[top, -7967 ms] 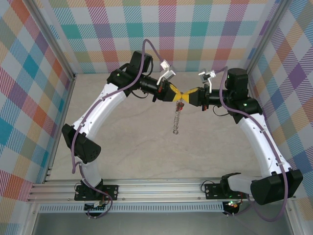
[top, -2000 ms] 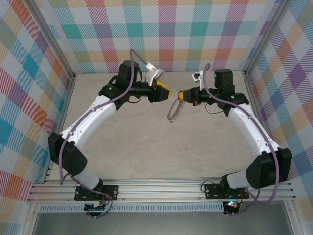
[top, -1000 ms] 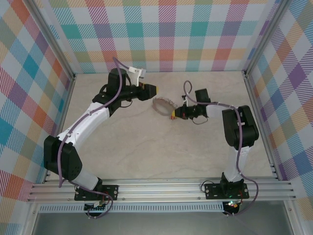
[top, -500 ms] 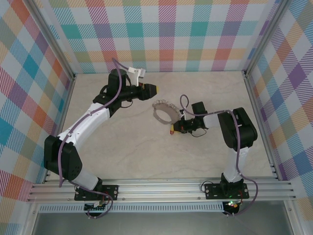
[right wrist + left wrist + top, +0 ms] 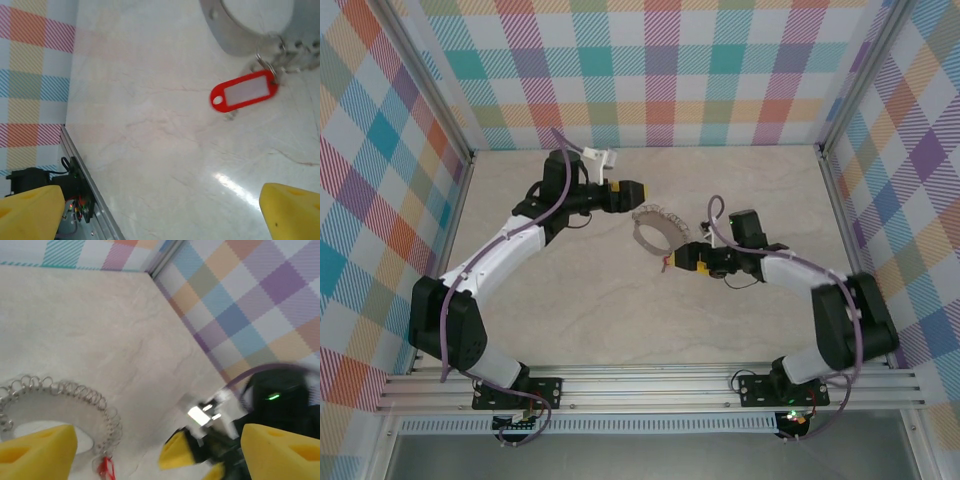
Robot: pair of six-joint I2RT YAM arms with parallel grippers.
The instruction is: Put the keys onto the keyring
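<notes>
Pale tabletop (image 5: 580, 300), keyring (image 5: 657, 228) cropped in wrist views, red tag (image 5: 244, 93) at its rim; left gripper (image 5: 638, 188) and right gripper (image 5: 162, 212) spread

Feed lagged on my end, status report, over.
Left hand, right hand open, empty. Keyring flat on table, red tag appears hooked to its rim. Nothing blocking.

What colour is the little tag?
The tag is red with a white middle; right wrist view.
</notes>
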